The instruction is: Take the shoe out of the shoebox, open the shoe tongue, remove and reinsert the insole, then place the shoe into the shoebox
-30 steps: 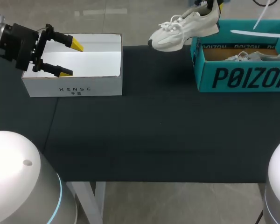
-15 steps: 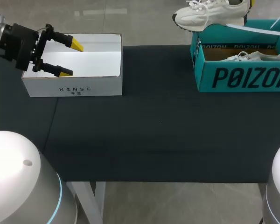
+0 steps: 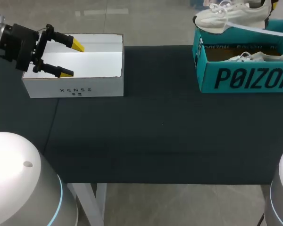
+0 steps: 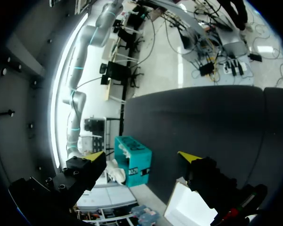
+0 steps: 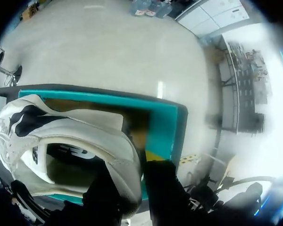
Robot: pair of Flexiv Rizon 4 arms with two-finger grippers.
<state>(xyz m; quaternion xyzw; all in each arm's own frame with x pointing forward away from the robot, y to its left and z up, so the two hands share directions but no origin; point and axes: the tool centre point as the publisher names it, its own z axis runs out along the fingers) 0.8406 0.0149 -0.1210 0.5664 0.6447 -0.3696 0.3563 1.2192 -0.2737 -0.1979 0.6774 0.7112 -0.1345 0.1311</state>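
Between the two fingers of the right gripper (image 5: pixel 132 165) sits the heel wall of an off-white lace-up sneaker (image 3: pixel 231 14), one finger inside the collar and one outside, both pressing it. Its white laces, thick pale sole and black-patched tongue show, and its toe points away from the gripper. Under gripper and sneaker stands the open teal cardboard shoebox (image 3: pixel 245 77), where a second pale shoe (image 3: pixel 257 57) lies. Far off, the left gripper (image 3: pixel 71 59) hangs with fingers spread over a white cardboard box (image 3: pixel 75 87).
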